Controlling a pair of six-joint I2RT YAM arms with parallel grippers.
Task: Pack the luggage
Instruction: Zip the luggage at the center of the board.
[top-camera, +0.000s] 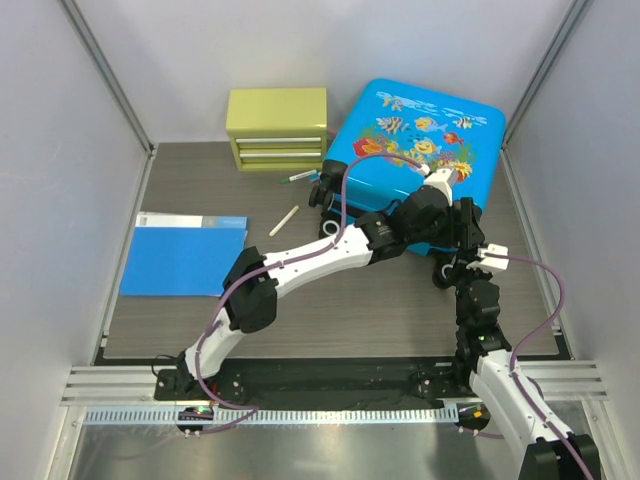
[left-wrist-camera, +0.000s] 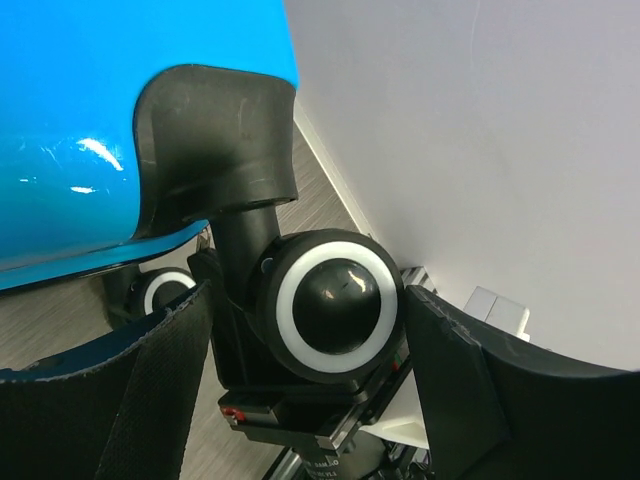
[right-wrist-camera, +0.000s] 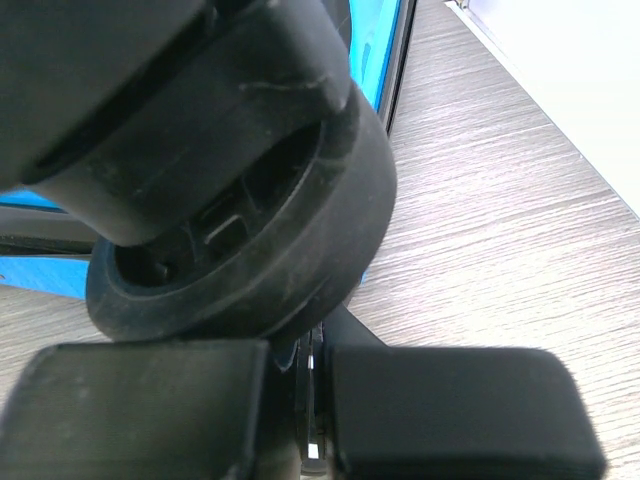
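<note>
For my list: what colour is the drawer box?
The drawer box is yellow-green; top view shows it best.

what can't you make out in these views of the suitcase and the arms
- Inside of the luggage: printed shell faces the top camera; no view shows lining or contents.
- Left jaws: in the top view, lost among the dark wrist links.
- Whether the right jaws touch the wheel: right wrist view too close, blurred.
- White stick near the folder: top view, too small to identify.
</note>
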